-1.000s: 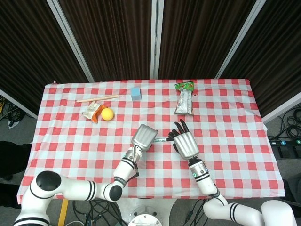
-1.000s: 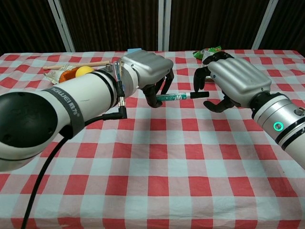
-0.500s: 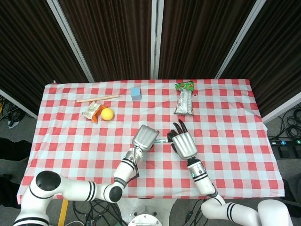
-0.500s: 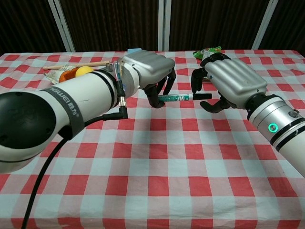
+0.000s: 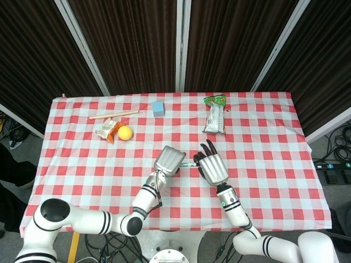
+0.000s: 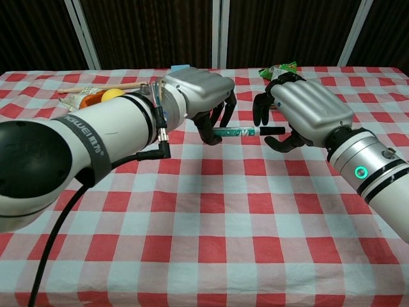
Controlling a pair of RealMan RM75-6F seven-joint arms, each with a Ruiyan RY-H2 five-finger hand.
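between the two hands, mid-table: pen [image 6: 246, 131], slim, green-and-white barrel with black cap, lying level just above the checked tablecloth [image 6: 211, 211]. left hand [image 6: 199, 93] pinches its green end. right hand [image 6: 300, 109], fingers curled apart, cups the black end.

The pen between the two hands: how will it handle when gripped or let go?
The pen looks thin, straight and rigid, so it probably won't bend. Its round barrel could roll on the flat tablecloth. The left hand pinches one end; it looks light, but its smooth surface may slip.
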